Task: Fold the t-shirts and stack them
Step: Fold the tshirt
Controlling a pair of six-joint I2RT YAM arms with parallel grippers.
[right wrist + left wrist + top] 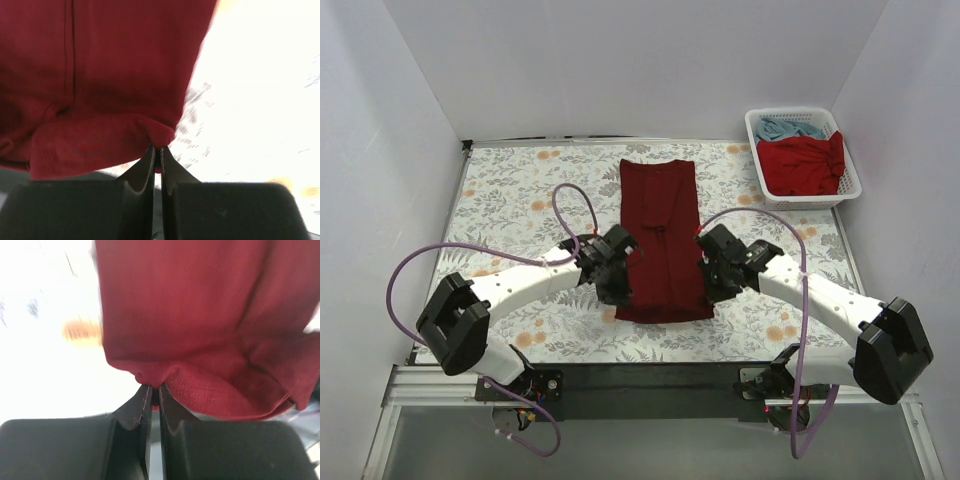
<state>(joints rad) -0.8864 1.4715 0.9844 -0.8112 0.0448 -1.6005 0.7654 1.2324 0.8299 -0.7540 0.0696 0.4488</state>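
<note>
Rightward, basket (806, 201) holds red shirt (805, 165), blue shirt (790, 128), apart from maroon shirt (660, 220).

arms (520, 285): white links, black joints | cables (760, 211): purple, looped | jaws: black, tapered

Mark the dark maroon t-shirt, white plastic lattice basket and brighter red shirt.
dark maroon t-shirt (660, 220), top view, mid-body.
white lattice basket (810, 198), top view, near rim.
brighter red shirt (805, 165), top view, centre.
</note>
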